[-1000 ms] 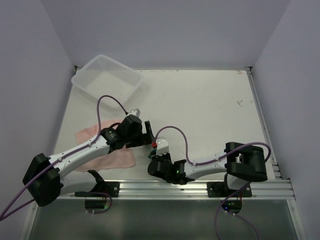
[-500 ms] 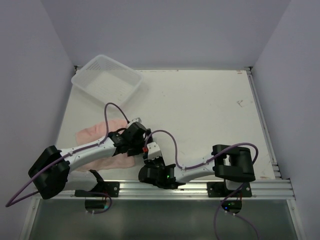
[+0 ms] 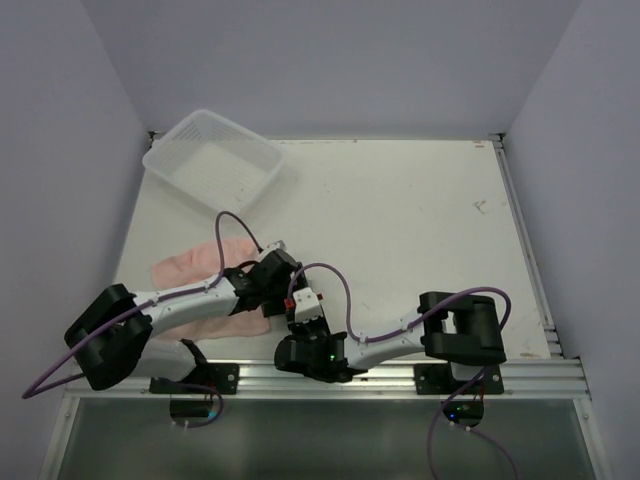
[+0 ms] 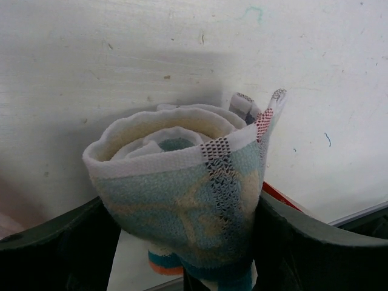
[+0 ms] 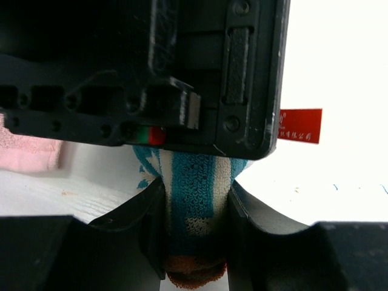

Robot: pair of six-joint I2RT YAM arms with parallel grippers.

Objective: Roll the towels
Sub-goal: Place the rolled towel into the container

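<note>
**While One Claw Is Holding It, the Printed Towel Is Sitting Rolled Near the Front Edge**

Where the two arms are meeting near the front of the table (image 3: 400,220), the printed towel (image 4: 176,182) is sitting wound into a thick roll. Its coiled end is facing the left wrist camera, with white pile spiralling inside, teal and pale pattern outside, and a loose corner poking up at the right. The left claw (image 4: 182,209) is straddling this roll with its jaws set wide. Its dark fingers (image 4: 60,248) are closing around both flanks, but it is not yet gripping the roll across its breadth.

From the other side, the right claw (image 5: 194,224) is pinching a narrower part of the same towel. Its jaws are drawn in tight on the teal-and-white weave, and the orange edge (image 5: 194,273) is bulging out just below them. In the right wrist view, the black body of the left claw is filling the upper half, directly above the pinched cloth. A red label (image 5: 300,125) with white characters is sticking out to the right.

Seen from above, the roll is being hidden almost entirely by the two claws. The pink towel (image 3: 185,265) is lying flat and unrolled on the table beneath the left arm. The white mesh basket (image 3: 215,160) is sitting at the far left corner, well apart from both towels.
</note>
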